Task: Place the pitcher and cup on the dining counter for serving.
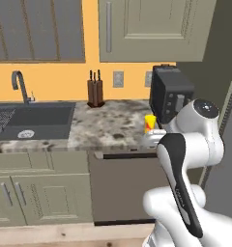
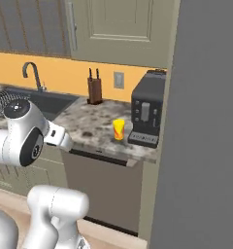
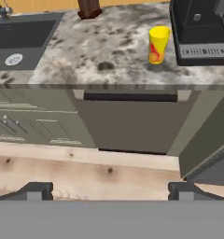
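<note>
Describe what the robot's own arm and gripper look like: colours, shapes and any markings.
The arm is built of glossy white, rounded segments with bulging joints. A dark grey-black panel runs along one link, and a round dark cap with a small light mark closes a joint. No cables show. Of the gripper, two small dark grey, blocky finger tips are visible.

**Speckled stone surface beside the sink**

The surface (image 1: 108,126) is a speckled grey-brown stone top over grey-green cabinet fronts, with a dark sink (image 1: 36,120) set into its left part. A small yellow cup (image 3: 158,45) with a red-orange mark stands upright on it, just beside the black coffee machine (image 2: 147,115) at its right end. A brown knife block (image 2: 94,90) stands at the back, against the orange wall.
</note>
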You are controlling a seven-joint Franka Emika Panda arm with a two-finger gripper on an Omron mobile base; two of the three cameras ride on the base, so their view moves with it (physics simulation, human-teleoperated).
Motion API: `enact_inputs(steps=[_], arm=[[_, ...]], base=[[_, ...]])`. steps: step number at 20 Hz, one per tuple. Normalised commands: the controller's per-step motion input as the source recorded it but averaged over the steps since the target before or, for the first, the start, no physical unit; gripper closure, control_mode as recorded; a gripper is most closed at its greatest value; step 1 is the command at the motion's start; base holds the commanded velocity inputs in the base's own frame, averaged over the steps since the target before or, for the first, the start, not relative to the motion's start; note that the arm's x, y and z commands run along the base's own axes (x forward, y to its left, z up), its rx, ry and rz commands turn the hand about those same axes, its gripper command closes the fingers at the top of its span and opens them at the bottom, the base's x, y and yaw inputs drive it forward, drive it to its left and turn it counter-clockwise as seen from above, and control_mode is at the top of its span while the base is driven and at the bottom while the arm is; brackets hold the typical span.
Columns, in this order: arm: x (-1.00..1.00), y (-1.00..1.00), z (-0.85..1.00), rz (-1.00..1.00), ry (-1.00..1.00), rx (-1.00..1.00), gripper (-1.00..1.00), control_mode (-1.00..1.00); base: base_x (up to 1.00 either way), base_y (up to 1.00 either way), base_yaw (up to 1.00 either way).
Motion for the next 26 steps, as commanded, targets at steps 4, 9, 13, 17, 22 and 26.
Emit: enact_inputs(steps=[4, 9, 13, 17, 22, 26], arm=[[0.0, 0.0, 0.0, 0.0, 0.0, 0.0, -1.0, 1.0], [0.0, 0.0, 0.0, 0.0, 0.0, 0.0, -1.0, 1.0], [0.0, 0.0, 0.0, 0.0, 0.0, 0.0, -1.0, 1.0], [0.0, 0.0, 0.0, 0.0, 0.0, 0.0, -1.0, 1.0], [0.0, 0.0, 0.0, 0.0, 0.0, 0.0, -1.0, 1.0], [0.0, 0.0, 0.0, 0.0, 0.0, 0.0, -1.0, 1.0]], base=[[0.8, -0.25, 0.0], [0.62, 0.02, -0.03], [0.44, 0.24, -0.24], [0.18, 0.4, -0.39], [0.2, 0.09, -0.23], [0.32, 0.1, -0.03]])
